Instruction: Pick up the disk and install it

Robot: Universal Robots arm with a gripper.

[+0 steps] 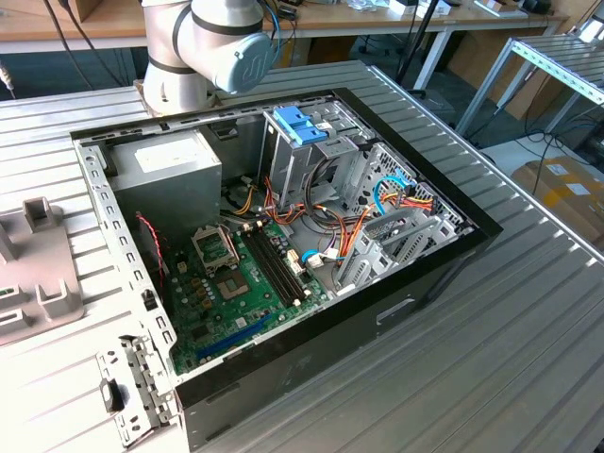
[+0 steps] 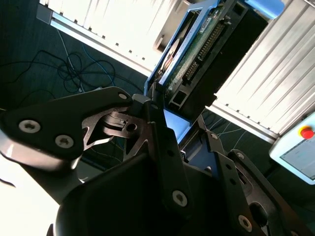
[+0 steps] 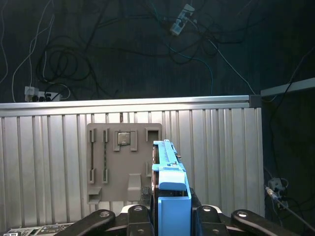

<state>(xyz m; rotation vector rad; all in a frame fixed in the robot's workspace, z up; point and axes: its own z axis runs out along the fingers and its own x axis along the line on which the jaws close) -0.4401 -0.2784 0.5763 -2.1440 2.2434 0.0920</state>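
Observation:
In the first wrist view the disk (image 3: 171, 189) stands edge-on between my fingers, its blue plastic frame facing the camera. My gripper (image 3: 171, 216) is shut on it, high above the ribbed table. The second wrist view shows the disk (image 2: 197, 54) from its other side, with a green circuit board, a connector strip and a blue rim. It sticks out past my gripper (image 2: 174, 123), whose black fingers (image 2: 147, 115) clamp its near end.
The open computer case (image 1: 444, 274) lies on the ribbed metal table (image 1: 528, 359). Inside it are a motherboard, a grey power-supply box (image 1: 170, 165) and a drive cage with light-blue handles (image 1: 300, 125). A grey parts tray (image 3: 123, 162) lies beside the case. The arm's base (image 1: 203, 47) stands behind it.

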